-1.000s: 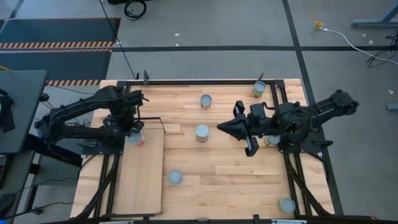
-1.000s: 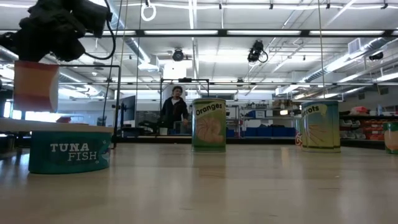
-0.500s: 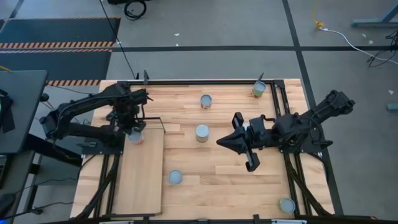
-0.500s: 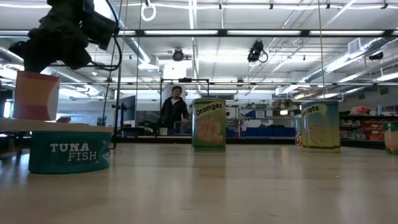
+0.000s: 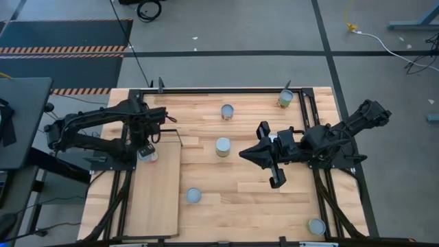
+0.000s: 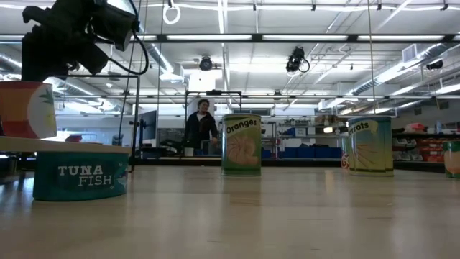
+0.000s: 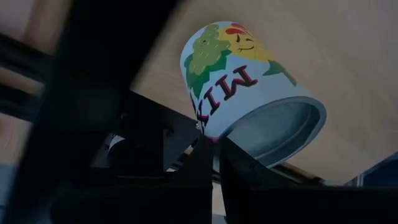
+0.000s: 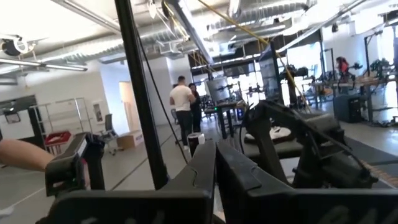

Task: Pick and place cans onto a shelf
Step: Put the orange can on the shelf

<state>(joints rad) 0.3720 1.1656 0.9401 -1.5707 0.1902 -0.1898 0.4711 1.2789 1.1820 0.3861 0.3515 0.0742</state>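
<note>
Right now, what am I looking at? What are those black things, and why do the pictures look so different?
Those black things are two robot arms at a wooden table. Each ends in a two-finger pincer called a gripper. One picture looks straight down from above, one peeks across the tabletop, and two come from small cameras on the arms' wrists. The left gripper pinches the rim of a can marked MIX, which stands on the pale board, the shelf. The right gripper hangs over the middle of the table. Both are shut, and the right one holds nothing. More cans stand on the table, like the Oranges can and the flat tuna can. A person stands in the room behind.
</note>
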